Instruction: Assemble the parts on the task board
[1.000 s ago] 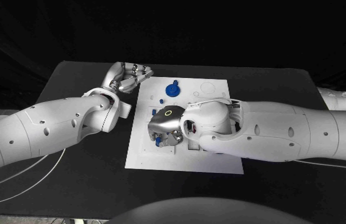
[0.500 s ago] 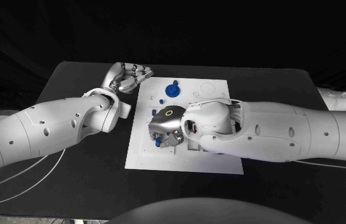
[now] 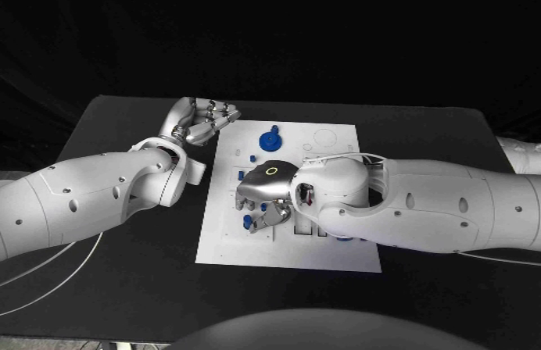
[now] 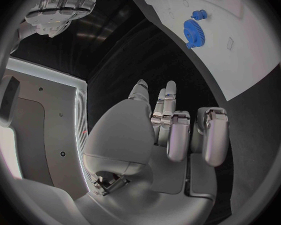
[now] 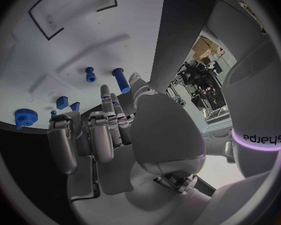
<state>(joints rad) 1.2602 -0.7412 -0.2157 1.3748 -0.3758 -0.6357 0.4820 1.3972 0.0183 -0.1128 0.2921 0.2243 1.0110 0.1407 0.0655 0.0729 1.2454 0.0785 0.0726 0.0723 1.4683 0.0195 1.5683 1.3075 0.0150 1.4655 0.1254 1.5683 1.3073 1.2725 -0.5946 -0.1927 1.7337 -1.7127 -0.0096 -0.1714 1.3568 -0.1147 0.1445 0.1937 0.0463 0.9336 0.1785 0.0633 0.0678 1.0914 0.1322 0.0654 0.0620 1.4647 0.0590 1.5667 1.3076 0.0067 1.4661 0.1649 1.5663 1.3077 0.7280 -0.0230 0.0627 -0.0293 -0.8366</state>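
The white task board (image 3: 327,248) lies mid-table. On it are a blue gear (image 3: 268,141), a small blue knob (image 3: 275,126) and a blue peg (image 3: 247,222). My right hand (image 3: 262,191) hovers over the board's left-middle with its fingers apart just above that peg and nothing in them. In the right wrist view the blue peg (image 5: 120,79) stands beside a shorter blue peg (image 5: 89,74), off the fingertips (image 5: 105,92), with two blue blocks (image 5: 62,102) and the gear (image 5: 25,117) further off. My left hand (image 3: 201,119) sits curled and empty at the board's far left corner.
The black table (image 3: 124,287) surrounds the board, with bare room in front and to the left. The left wrist view shows the board (image 4: 240,50) with the blue gear (image 4: 192,31) beyond the left hand (image 4: 172,135). My right forearm covers the board's right half.
My right hand has shifted slightly right and away over the board, and its fingers have spread out above the blue peg. The left hand has stayed put.
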